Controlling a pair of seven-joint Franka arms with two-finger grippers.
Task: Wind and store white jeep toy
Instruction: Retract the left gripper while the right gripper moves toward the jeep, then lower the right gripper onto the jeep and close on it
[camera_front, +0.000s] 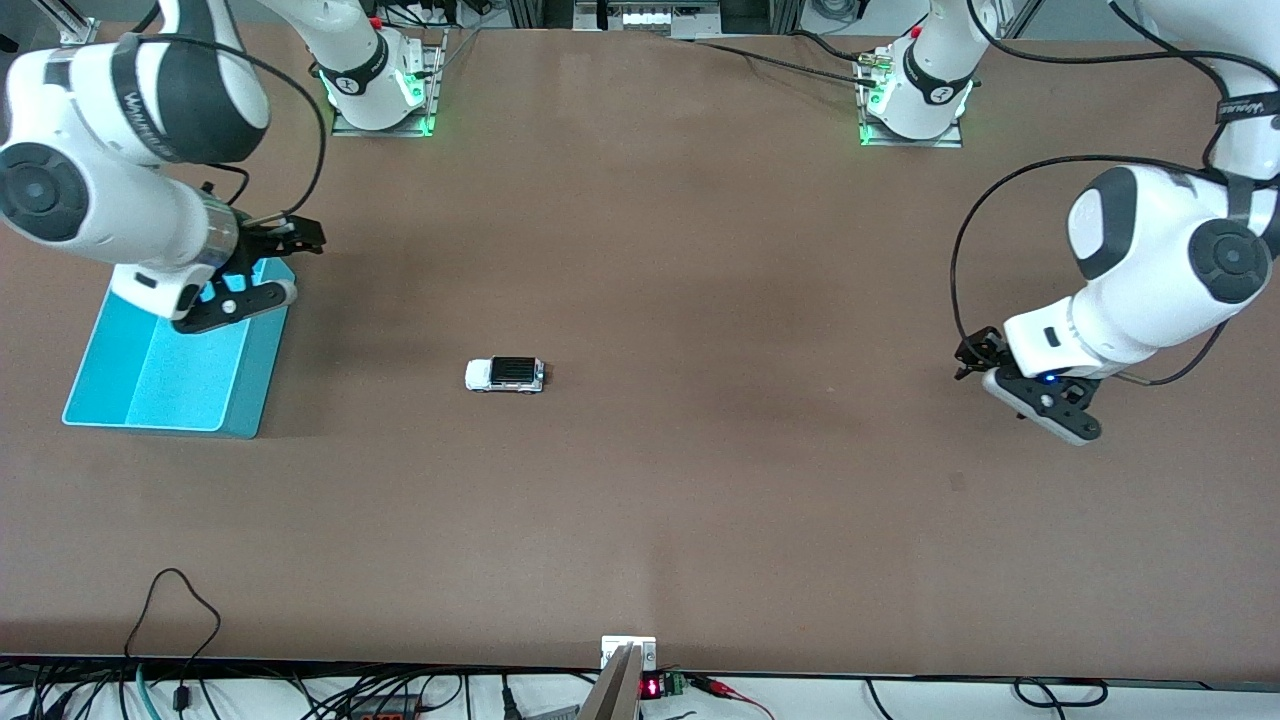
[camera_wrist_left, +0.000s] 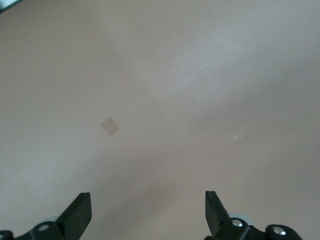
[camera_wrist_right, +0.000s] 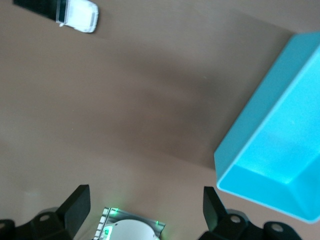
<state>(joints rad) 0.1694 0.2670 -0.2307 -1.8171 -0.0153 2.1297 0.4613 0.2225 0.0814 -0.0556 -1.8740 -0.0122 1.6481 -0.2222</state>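
The small boxy white jeep toy with its black rectangular roof panel and dark wheels stands on all its wheels on the brown table. I take this toy as my landmark. It lies lengthwise along the table, one end toward each arm's end, and nothing touches it.

My right gripper hangs in the air well apart from the jeep, toward the right arm's end of the table, over the edge of the turquoise plastic bin. Its two black fingers are spread wide and there is nothing between them. In the right wrist view I see a corner of the bin with its smooth inner walls, and one end of the jeep at the border of the picture.

The bin rests on the table, well apart from the jeep, at about the same nearness to the front camera.

My left gripper hangs well apart from the jeep, toward the left arm's end of the table, over bare table. Its fingers are also spread wide and hold nothing. Under it the left wrist view shows only the table surface with a small pale square mark.
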